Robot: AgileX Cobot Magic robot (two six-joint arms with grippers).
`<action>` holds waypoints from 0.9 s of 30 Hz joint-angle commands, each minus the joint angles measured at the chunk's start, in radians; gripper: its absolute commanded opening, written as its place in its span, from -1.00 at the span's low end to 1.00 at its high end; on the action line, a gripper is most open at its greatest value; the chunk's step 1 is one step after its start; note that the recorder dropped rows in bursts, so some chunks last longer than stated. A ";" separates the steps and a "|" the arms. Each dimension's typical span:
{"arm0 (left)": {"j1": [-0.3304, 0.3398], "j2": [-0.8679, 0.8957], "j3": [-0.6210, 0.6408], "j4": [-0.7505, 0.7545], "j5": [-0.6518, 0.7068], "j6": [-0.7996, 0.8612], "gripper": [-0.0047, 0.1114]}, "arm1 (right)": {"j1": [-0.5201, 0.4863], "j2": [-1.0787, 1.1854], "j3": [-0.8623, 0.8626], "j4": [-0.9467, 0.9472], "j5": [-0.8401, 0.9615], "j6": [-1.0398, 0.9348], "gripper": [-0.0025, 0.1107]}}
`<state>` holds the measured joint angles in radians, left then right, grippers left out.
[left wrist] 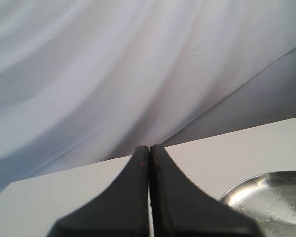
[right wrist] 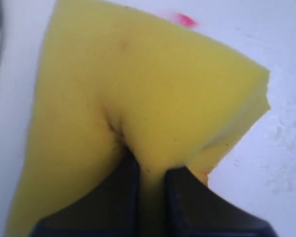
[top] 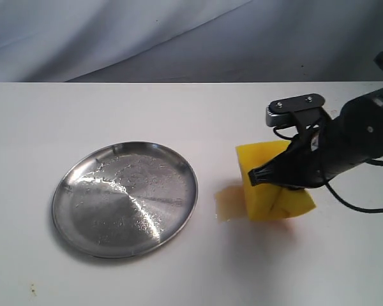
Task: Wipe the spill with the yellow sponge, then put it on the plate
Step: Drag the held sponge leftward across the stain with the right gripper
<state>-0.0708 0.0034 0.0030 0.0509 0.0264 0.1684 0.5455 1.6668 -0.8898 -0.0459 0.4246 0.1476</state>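
My right gripper (top: 277, 180) is shut on the yellow sponge (top: 262, 185), which is held up above the white table to the right of the plate. In the right wrist view the foam (right wrist: 153, 94) bulges around the pinched fingers (right wrist: 116, 197). The spill (top: 228, 203) shows as a pale beige patch behind the sponge's left lower edge, partly hidden by it. The round silver plate (top: 125, 197) lies at centre left, with nothing on it; its rim (left wrist: 246, 186) appears in the left wrist view. My left gripper (left wrist: 149, 150) is shut on nothing, raised above the table near the plate.
A small pink-red smear (right wrist: 186, 20) lies on the table just beyond the sponge. A grey-white cloth backdrop (top: 179, 32) hangs behind the table's far edge. The right arm's cable (top: 357, 203) trails over the table at the right.
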 commanded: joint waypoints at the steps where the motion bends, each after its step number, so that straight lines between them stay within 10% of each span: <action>1: 0.002 -0.003 -0.003 -0.009 -0.005 -0.009 -0.92 | 0.056 0.017 0.003 0.025 -0.063 -0.006 -0.96; 27: 0.002 -0.003 -0.003 -0.009 -0.005 -0.009 -0.92 | 0.170 0.141 0.003 0.046 -0.119 -0.005 -0.96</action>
<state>-0.0708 0.0034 0.0030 0.0509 0.0264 0.1684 0.7182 1.7979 -0.8898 0.0125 0.3037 0.1476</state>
